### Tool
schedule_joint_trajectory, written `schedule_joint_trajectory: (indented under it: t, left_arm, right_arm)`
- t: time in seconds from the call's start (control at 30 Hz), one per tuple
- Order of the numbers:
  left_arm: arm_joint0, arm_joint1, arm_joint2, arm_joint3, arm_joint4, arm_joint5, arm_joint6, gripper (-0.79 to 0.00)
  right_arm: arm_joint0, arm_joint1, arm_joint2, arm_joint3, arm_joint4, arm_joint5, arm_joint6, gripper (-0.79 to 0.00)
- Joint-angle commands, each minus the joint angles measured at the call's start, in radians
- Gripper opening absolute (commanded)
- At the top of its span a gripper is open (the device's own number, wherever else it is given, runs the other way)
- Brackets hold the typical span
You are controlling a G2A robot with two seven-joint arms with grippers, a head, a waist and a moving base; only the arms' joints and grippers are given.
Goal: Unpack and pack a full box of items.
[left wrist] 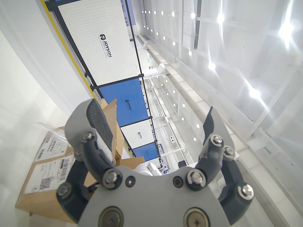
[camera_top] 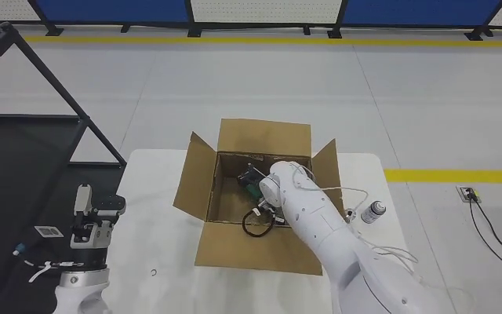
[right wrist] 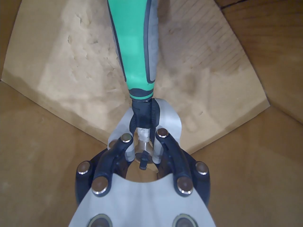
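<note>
In the middle of the top view, the right claw point(right wrist: 143, 121) is down inside the open cardboard box point(camera_top: 259, 253) on the white table point(camera_top: 157, 235). Its fingers are clamped on the black neck of a green-handled tool point(right wrist: 135, 36). The left claw point(left wrist: 153, 124) sits at that frame's lower left, well apart from the box, spread wide and holding nothing.

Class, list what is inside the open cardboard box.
A green-handled tool, gripped by the right pincer, and a black loop. The arm covers part of the box floor.
</note>
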Motion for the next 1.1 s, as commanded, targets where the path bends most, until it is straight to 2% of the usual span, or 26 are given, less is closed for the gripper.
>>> schedule_joint_trajectory:
  t: [0.0,0.6,0.87,1.07]
  left_arm:
    - [-0.002,0.000,0.003,0.000,0.002,0.001,-0.001,0.000]
    - [-0.010,0.002,0.031,-0.001,0.027,0.009,-0.001,0.000]
    - [-0.007,0.003,0.039,-0.006,0.036,0.007,-0.005,0.000]
    - [-0.007,0.004,0.041,-0.009,0.043,0.008,-0.009,0.000]
  right_arm:
    - [0.007,0.006,0.009,0.001,0.010,-0.023,-0.010,-0.785]
    - [0.028,0.078,0.046,-0.035,0.002,-0.311,-0.134,-0.785]
    - [0.023,0.120,0.064,-0.101,-0.016,-0.382,-0.190,-0.785]
    - [0.005,0.168,0.093,-0.187,-0.029,-0.426,-0.236,-0.785]
